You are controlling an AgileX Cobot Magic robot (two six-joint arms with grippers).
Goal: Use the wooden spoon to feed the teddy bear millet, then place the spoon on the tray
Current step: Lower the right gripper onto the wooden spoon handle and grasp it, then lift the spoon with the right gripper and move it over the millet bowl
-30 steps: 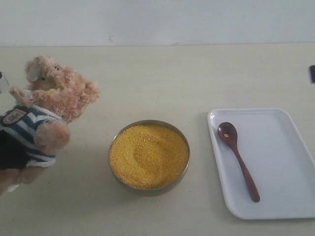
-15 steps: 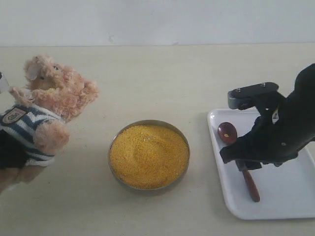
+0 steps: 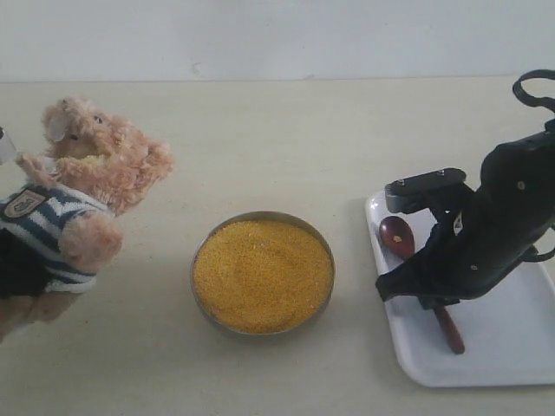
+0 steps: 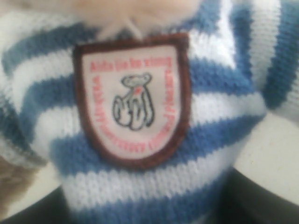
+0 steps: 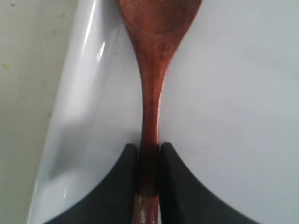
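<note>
In the exterior view, the teddy bear (image 3: 82, 186) is lying back at the left edge of the frame, its face turning towards the centre, probably so its mouth is within the spoon's reach. One metal bowl (image 3: 262, 216) is sitting in the lower middle of the tabletop (image 3: 286, 139), and the millet (image 3: 263, 275) is filling it almost to the rim, between the bear and the tray where a scoop can pass either way. At the lower right, the single white tray (image 3: 512, 347) is carrying the one wooden spoon (image 3: 397, 236), its oval bowl pointing towards the upper left with a few yellow grains in it. The dark right arm is bending down over the handle. In the left wrist view, the bear's striped shirt and its badge (image 4: 133, 100) are filling the frame. Dark shapes are edging in along the bottom, and the left jaws are most likely gripping the bear, yet I cannot tell how far they are open. In the right wrist view, the right jaws are closing narrowly on the spoon's slim handle, one dark tip pressing each side, while the spoon is lying near the tray's rim. The grip is sitting well back from the spoon's bowl, likely to keep that end free for scooping. I am counting one bear, one bowl, one spoon, one tray and two arms.
</note>
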